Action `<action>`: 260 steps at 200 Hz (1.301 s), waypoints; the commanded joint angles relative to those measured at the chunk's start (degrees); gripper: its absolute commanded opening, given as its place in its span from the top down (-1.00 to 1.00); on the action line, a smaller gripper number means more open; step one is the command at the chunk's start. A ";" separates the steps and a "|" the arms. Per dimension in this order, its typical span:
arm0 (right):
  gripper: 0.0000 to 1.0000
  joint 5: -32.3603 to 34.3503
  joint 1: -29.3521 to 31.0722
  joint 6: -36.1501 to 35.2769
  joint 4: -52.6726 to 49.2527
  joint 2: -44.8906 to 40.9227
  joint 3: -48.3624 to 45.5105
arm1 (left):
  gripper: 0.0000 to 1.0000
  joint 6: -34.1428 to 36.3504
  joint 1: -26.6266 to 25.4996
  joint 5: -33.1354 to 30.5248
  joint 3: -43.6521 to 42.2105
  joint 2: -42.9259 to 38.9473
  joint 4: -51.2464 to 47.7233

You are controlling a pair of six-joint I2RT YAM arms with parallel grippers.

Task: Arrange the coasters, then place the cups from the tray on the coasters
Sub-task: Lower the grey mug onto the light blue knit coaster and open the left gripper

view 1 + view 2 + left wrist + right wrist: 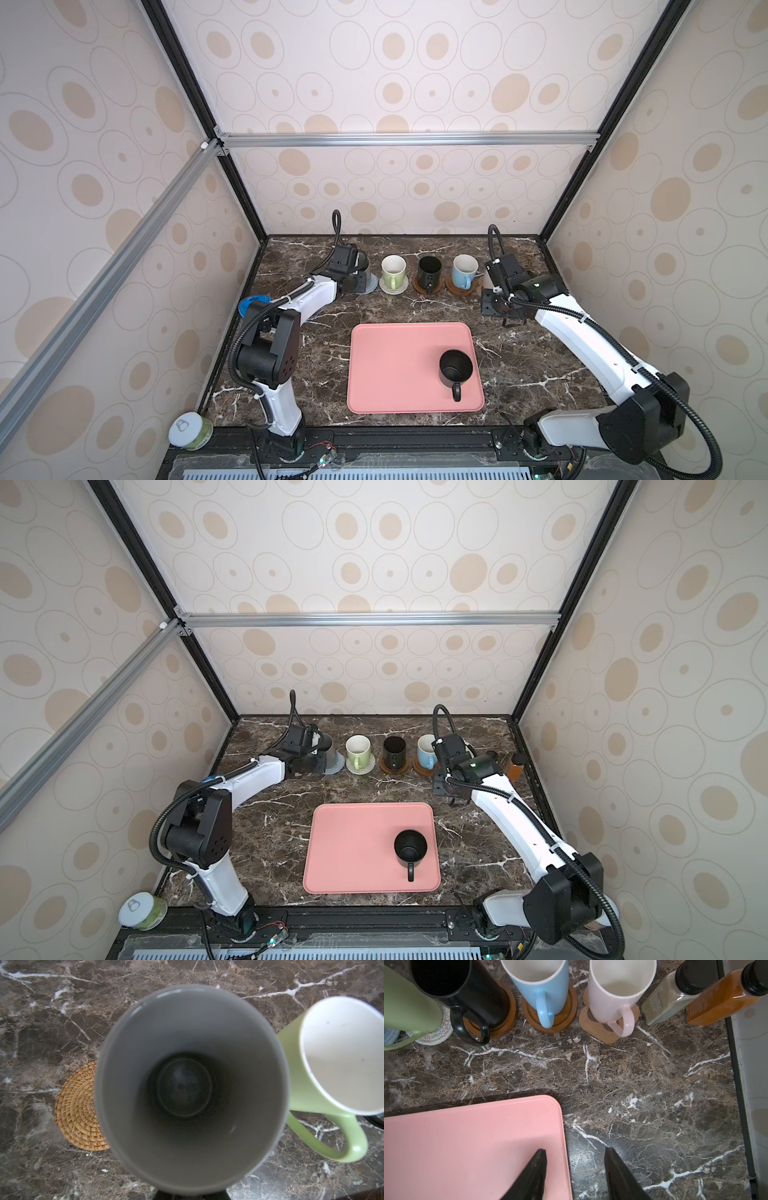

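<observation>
My left gripper (358, 277) is shut on the grey cup (191, 1084) at the back left, over the blue-grey coaster (369, 286); contact between them is hidden. The tan rattan coaster (76, 1109) lies bare beside it. The green cup (393, 270) stands on the cream coaster (393, 287). A black cup (429, 270) and the light blue cup (464, 268) stand on brown discs. The pink cup (618, 991) sits on the paw coaster (604, 1030). Another black cup (455, 368) stands on the pink tray (395, 365). My right gripper (575, 1150) hangs open over the tray's far right corner.
Two spice bottles, one pale (670, 995) and one amber (724, 999), stand at the back right by the wall. A lidded green can (189, 430) sits at the front left corner. A blue lid (253, 303) shows behind the left arm's elbow.
</observation>
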 commanded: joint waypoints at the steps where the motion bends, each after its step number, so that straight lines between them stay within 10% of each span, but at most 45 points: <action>1: 0.02 1.02 -0.43 0.87 -1.46 -1.52 -0.67 | 0.89 1.76 0.55 0.35 4.70 -0.68 4.85; 260: 0.02 1.36 -0.49 1.54 -1.39 -2.86 -2.45 | 0.76 1.85 0.41 -0.10 6.06 1.86 2.53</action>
